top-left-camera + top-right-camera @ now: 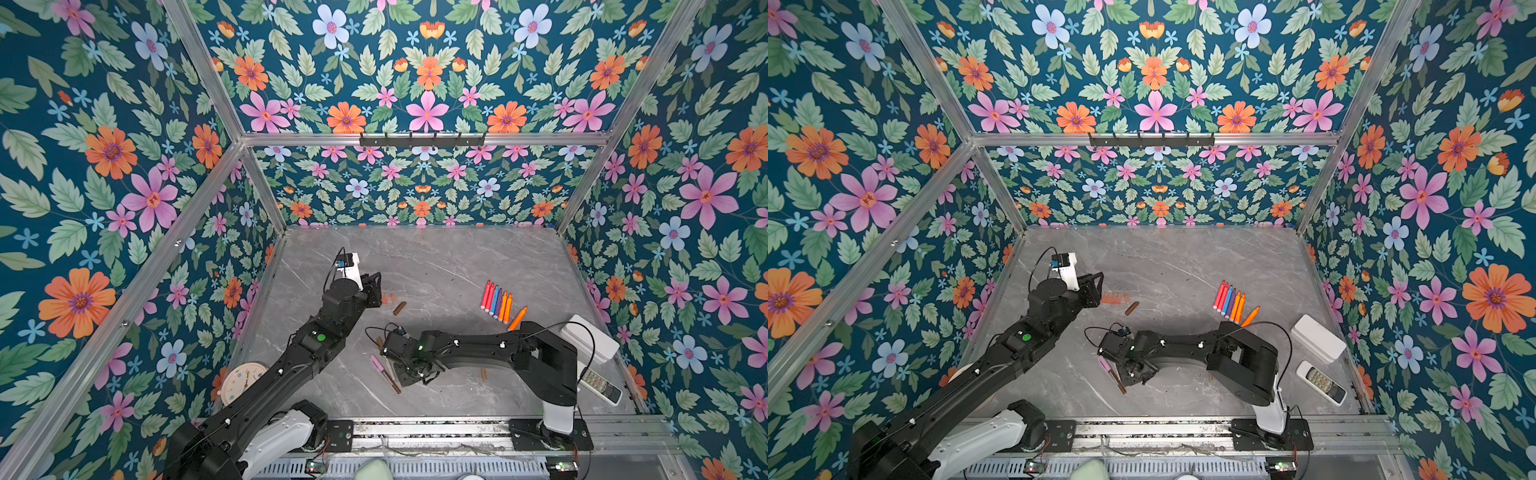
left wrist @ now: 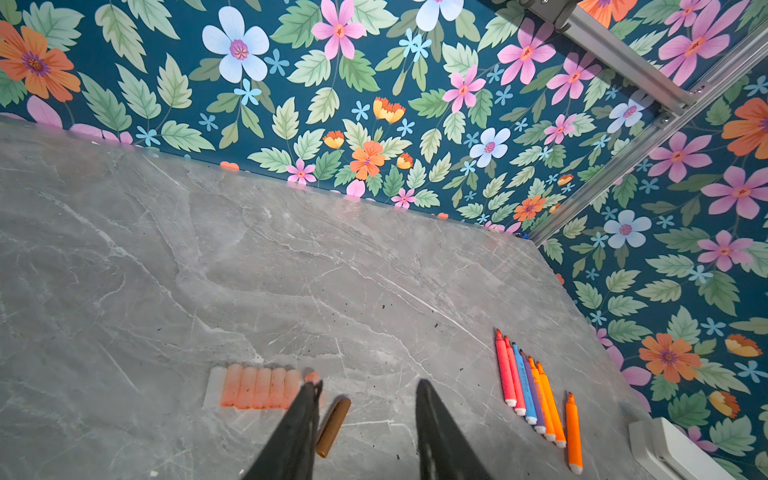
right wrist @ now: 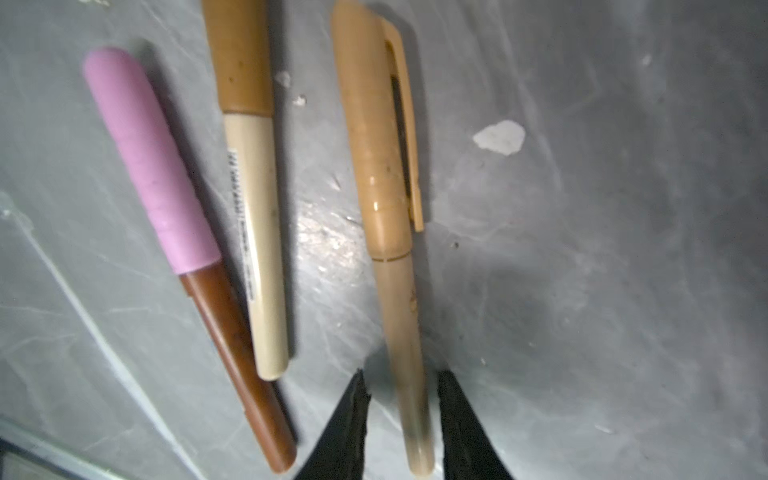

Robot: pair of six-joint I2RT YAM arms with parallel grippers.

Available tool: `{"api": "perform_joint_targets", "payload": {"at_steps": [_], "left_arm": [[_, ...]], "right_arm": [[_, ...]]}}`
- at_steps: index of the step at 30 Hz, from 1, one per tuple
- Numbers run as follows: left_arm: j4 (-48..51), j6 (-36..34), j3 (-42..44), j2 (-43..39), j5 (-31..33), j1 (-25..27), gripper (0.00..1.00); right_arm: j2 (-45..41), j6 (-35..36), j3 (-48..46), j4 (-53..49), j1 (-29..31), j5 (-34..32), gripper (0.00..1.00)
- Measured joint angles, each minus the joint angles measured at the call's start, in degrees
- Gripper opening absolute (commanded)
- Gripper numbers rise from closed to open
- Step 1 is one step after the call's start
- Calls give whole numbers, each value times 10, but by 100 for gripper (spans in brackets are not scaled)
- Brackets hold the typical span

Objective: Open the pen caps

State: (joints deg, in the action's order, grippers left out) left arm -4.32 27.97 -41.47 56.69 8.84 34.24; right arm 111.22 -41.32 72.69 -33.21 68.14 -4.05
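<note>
Three capped pens lie side by side under my right gripper (image 3: 402,379). One has a pink cap (image 3: 149,166) on a brown barrel, one a brown cap (image 3: 241,58) on a cream barrel, one a tan clipped cap (image 3: 374,145) on a tan barrel (image 3: 405,353). The right jaws stand open astride that tan barrel's tail, a small gap on each side. My left gripper (image 2: 368,384) hangs open and empty above the table. Beside its one finger lie a loose brown cap (image 2: 333,422) and a row of several orange caps (image 2: 259,386). In a top view that gripper (image 1: 372,286) is at centre left.
Several uncapped pens (image 1: 496,301) lie in a row at the right, with a single orange pen (image 1: 517,318) beside them. A white box (image 1: 590,336) and a remote (image 1: 600,384) sit at the right wall. A clock (image 1: 243,380) lies front left, under the left arm.
</note>
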Motion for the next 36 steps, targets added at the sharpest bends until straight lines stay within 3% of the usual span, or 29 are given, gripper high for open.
{"api": "perform_joint_targets", "payload": {"at_steps": [3,7,9,16,20,28,32,36], "left_arm": [[0,0,0,0,0,0,41],[0,0,-7,9,0,0,41],[-1,0,-9,13,0,0,41],[-3,0,-16,36,-30,0,41],[-8,0,-31,64,-71,0,41],[-37,10,-59,182,-216,2,50],[-73,41,-75,242,-294,13,51],[-120,78,-92,308,-359,58,51]], "right_arm": [[12,2,8,-2,0,-8,25],[14,9,0,5,-1,-21,5],[9,8,-6,13,-1,-19,0],[-36,15,-48,42,-1,-17,0],[-120,26,-98,13,-13,-25,0],[-370,42,-239,30,-105,-13,0],[-444,56,-258,38,-112,9,0],[-474,60,-260,38,-128,9,0]]}}
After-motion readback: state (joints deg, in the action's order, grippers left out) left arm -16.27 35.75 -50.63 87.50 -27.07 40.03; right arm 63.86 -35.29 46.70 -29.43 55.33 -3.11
